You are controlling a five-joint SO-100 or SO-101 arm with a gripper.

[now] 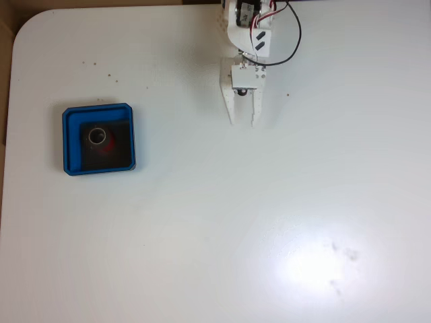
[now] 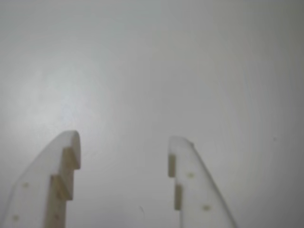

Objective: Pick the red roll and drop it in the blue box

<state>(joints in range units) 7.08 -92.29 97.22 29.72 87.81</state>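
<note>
My white two-fingered hand (image 1: 242,123) hangs released and empty over the bare white bench (image 1: 269,222), well apart from the shallow bright-blue square box (image 1: 99,112) where the small dark-red roll (image 1: 100,138) already sits (so I'd judge pulling back gently best).

in the fixed view the white table (image 1: 269,222) lies bare between the gripper (image 1: 242,123) and the blue box (image 1: 99,138), so the way to the left is free. the box rim is the one raised edge there, and the red roll (image 1: 99,138) takes the middle of its black floor (the corners stay free). in the wrist view, nothing stands between the parted fingers (image 2: 64,164), only table.
</note>
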